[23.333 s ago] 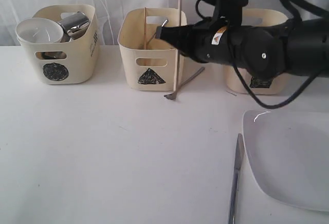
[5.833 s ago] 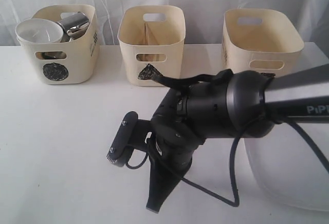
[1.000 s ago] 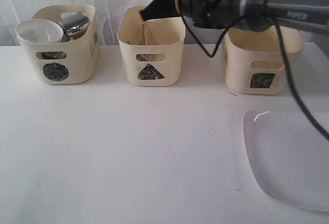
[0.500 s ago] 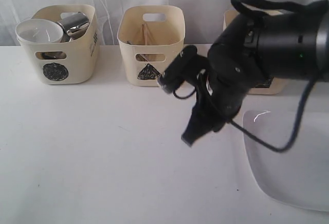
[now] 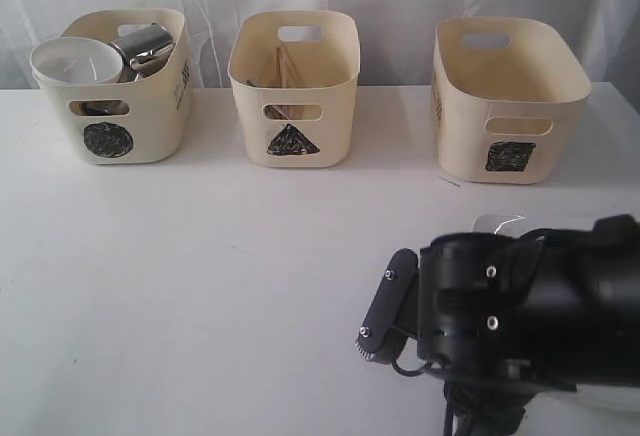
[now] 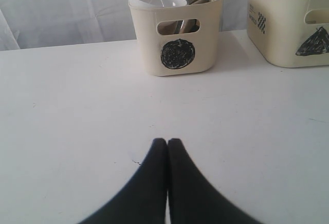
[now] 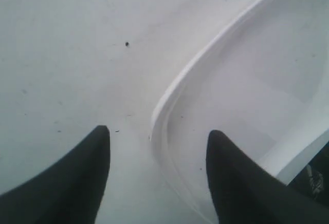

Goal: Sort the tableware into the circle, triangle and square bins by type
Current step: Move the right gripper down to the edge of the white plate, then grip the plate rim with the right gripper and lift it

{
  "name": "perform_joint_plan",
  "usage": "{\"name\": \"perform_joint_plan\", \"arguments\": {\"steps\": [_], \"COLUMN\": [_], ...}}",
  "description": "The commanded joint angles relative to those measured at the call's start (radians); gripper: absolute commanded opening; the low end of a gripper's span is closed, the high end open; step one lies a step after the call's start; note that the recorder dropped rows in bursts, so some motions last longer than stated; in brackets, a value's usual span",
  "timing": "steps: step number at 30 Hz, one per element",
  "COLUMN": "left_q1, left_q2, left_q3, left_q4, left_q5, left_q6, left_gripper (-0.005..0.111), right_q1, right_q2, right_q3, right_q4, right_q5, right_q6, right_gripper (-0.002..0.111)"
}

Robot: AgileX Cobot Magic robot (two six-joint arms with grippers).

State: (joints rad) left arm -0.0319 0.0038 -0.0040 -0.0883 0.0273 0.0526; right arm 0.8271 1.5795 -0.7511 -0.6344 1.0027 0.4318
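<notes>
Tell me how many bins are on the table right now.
3, in a row along the back: the circle bin on the left, the triangle bin in the middle, the square bin on the right. None looks hidden.

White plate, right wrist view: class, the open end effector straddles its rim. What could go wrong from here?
The plate lies flat on the table, so the right end effector may slide it along instead of gripping its low rim. Held by one edge only, it could tilt or slip out when lifted.
</notes>
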Motion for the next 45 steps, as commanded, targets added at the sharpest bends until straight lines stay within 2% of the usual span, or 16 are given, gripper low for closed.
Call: {"name": "perform_joint_plan", "arguments": {"steps": [1,10,19,21,23,26,28,32,37,42,45], "left_q1": [-0.004,-0.004,-0.004,-0.004,-0.004,-0.004,-0.004,-0.004,-0.004,-0.004,-0.004], "left_q2": [-0.004,-0.004,-0.004,-0.004,-0.004,-0.004,-0.004,-0.004,-0.004,-0.004,-0.004], "left_q3": [0.004,0.004,0.004,0.004,0.004,0.004,0.004,0.004,0.004,0.004,0.004], "left_q4": [-0.013,-0.013,-0.013,-0.013,-0.013,-0.013,-0.013,-0.013,-0.013,-0.013,-0.013], "left_q5": [0.000,0.000,0.000,0.000,0.000,0.000,0.000,0.000,0.000,0.000,0.000], "left_q6": [0.001,0.001,0.001,0.001,0.001,0.001,0.001,0.001,0.001,0.001,0.001], "left_gripper": [0.002,0.002,0.002,0.002,0.002,0.002,0.002,0.002,0.002,0.002,0.002], "right_q1": [0.015,0.005,-0.082,-0.092,-0.093,-0.091,-0.091,-0.079,0.020,0.033,0.055], "right_q2": [0.008,0.042,0.166,0.181,0.188,0.183,0.170,0.081,-0.239,-0.461,-0.535], "right_q3": [0.056,0.132,0.171,0.171,0.171,0.171,0.171,0.171,0.165,0.160,0.109], "right_q4": [-0.101,-0.170,-0.268,-0.274,-0.271,-0.234,-0.201,-0.148,-0.118,-0.040,0.042], "right_q5": [-0.045,-0.169,-0.232,-0.261,-0.280,-0.273,-0.272,-0.265,-0.160,-0.137,-0.110], "right_q6": [0.098,0.167,0.227,0.227,0.227,0.227,0.221,0.219,0.218,0.192,0.071], "right_gripper": [0.053,0.053,0.053,0.050,0.039,0.012,0.000,0.000,0.000,0.000,0.000]}}
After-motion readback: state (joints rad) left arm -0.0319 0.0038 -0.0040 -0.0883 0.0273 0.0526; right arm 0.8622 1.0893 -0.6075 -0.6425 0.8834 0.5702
